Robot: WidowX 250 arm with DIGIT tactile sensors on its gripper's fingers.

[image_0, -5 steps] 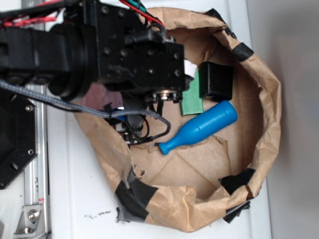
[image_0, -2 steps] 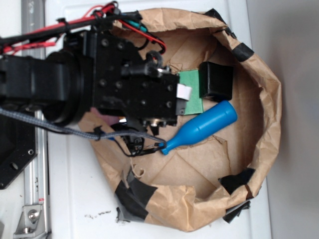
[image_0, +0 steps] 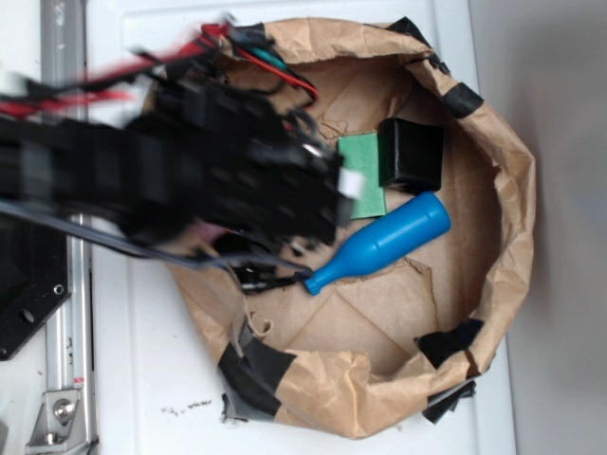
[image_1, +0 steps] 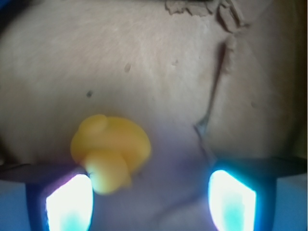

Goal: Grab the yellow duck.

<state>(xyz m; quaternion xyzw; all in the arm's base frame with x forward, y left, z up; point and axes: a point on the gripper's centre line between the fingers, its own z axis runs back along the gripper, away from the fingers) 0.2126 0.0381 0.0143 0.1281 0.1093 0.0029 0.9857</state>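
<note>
The yellow duck (image_1: 109, 151) lies on brown paper in the wrist view, close to the left fingertip (image_1: 70, 202) and just ahead of it. My gripper (image_1: 151, 202) is open, its two fingers wide apart with the duck near the left one; the right fingertip (image_1: 233, 204) is apart from it. In the exterior view the black arm (image_0: 190, 180) is blurred and covers the left part of the paper bowl (image_0: 503, 142); the duck is hidden there under the arm.
A blue bottle-shaped toy (image_0: 384, 242) lies in the middle of the paper bowl. A black block (image_0: 411, 154) and a green piece (image_0: 362, 185) sit at the back. The bowl's crumpled walls with black tape (image_0: 251, 365) ring everything. A metal rail (image_0: 66, 360) runs along the left.
The arm has moved down and a little left over the bowl's left side and is now motion-blurred. The blue toy, block and green piece have not moved.
</note>
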